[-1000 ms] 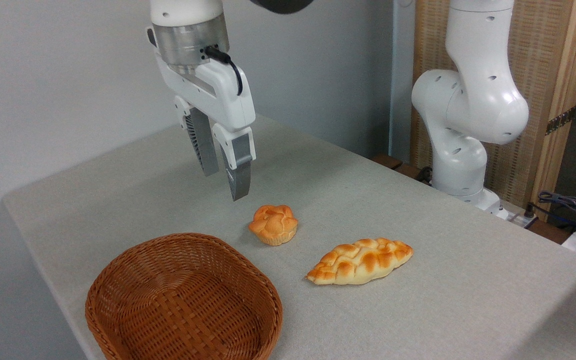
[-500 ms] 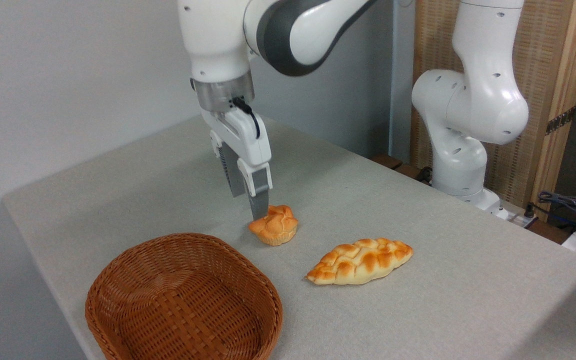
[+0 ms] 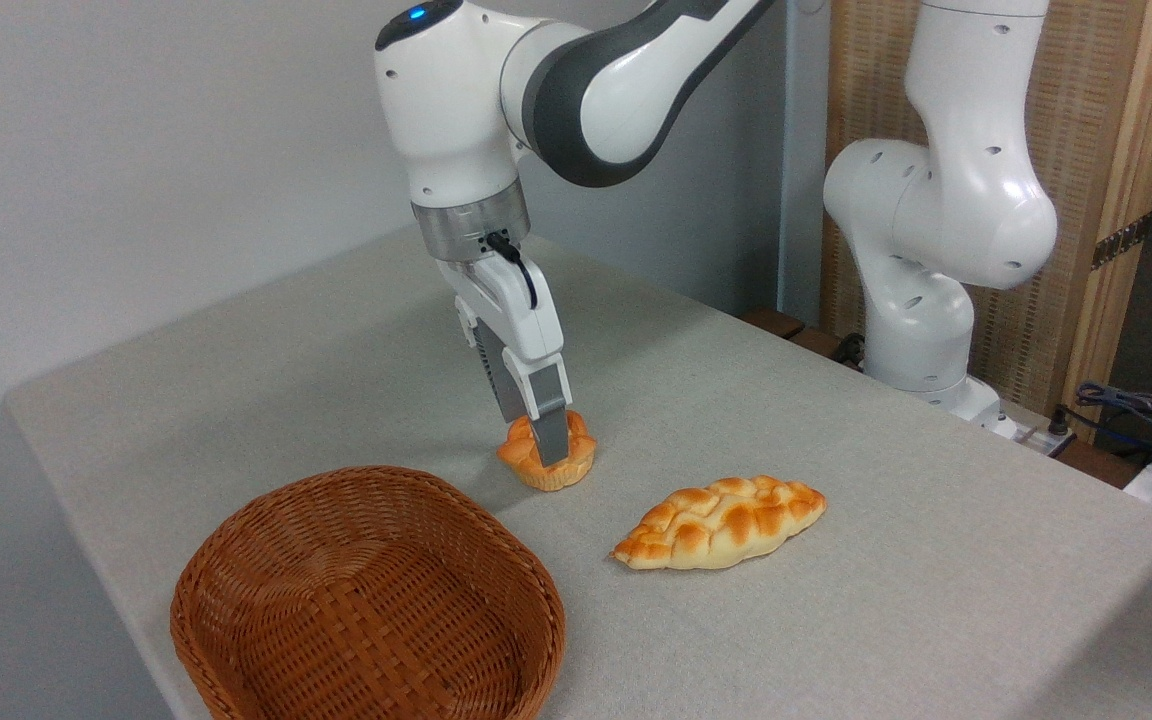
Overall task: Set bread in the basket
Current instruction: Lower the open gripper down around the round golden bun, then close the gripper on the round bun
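- The brown woven wicker basket [image 3: 366,598] sits at about 7 o'clock on the grey cloth-covered table [image 3: 836,560], shallow and rounded-rectangular, with nothing in it. Its near rim lies close to the table's front edge, so a careless drop at that side could send the bun over the lip rather than into the bowl.
- The small round golden-orange bun [image 3: 576,465], the bread to move, rests on the table just beyond the basket's far rim, at about 1 o'clock from it. Its top is lumpy and knotted, darker orange than the paler, ridged base; it looks soft and uneven.
- The white two-finger gripper [image 3: 544,452] is down at the bun, the front finger covering its middle. Whether the jaws have pinched the bun or merely straddle it cannot be told: the inner faces of the fingers are out of view.
- Risks, as I judge them: the lumpy top may let the fingers slip, the bun may squash or roll, or a shallow hold may fail on lifting.
- The long flat braided golden loaf [image 3: 721,522] lies near, at about 4 o'clock from the bun, apart from it; a sideways nudge might knock into it.
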### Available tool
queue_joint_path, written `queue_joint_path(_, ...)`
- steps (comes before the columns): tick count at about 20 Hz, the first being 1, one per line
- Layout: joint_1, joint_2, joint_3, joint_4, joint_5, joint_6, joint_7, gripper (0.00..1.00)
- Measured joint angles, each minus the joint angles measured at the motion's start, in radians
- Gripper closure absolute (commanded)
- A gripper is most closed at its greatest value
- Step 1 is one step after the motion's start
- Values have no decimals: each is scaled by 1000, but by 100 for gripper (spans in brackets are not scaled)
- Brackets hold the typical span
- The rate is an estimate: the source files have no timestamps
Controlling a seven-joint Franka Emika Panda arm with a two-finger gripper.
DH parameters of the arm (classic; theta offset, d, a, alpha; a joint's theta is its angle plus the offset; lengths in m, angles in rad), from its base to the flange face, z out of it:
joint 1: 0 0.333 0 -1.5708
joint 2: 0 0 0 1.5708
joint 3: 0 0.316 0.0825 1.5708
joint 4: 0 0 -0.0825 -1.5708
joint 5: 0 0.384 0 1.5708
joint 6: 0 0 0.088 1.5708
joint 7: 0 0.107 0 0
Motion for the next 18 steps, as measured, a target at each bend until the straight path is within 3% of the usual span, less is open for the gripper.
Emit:
queue_joint_path(2,0,0,-8,-24,0,27,0,15)
queue_joint_path(5,0,0,-26,-62,0,69,0,48)
queue_joint_path(10,0,0,-29,-71,0,76,0,58)
queue_joint_path(18,0,0,-29,-73,0,76,0,61)
